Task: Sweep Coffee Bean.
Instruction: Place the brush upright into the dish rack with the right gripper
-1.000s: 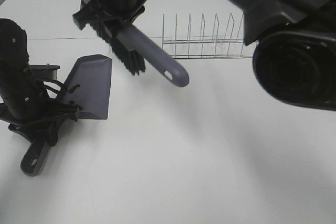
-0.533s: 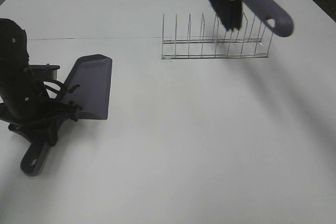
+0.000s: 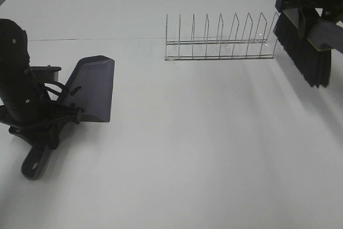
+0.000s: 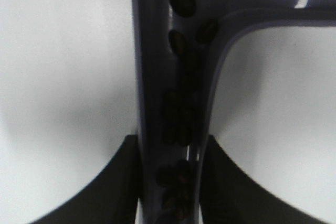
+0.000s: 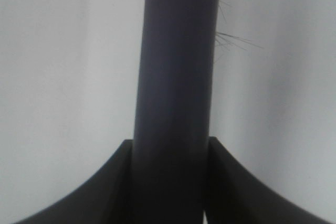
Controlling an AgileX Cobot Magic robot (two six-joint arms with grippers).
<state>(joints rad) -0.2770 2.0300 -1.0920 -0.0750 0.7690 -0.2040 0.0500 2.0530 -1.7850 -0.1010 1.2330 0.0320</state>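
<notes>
Right by my left fingers (image 4: 107, 192), clenched on the grey plastic dustpan (image 3: 95, 87), dark oval coffee beans (image 4: 181, 108) line its handle; right fingers (image 5: 100, 192) grip the black-bristled brush (image 3: 303, 52) well apart.

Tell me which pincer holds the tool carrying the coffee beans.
The left pincer: it clamps the grey dustpan, whose handle channel holds the coffee beans. The right pincer grips only the brush.

Bright, diffuse light washes the white worktop (image 3: 187, 148), leaving soft, faint shadows. Close up, the coffee beans (image 4: 182, 1) look dim and blurred.
</notes>
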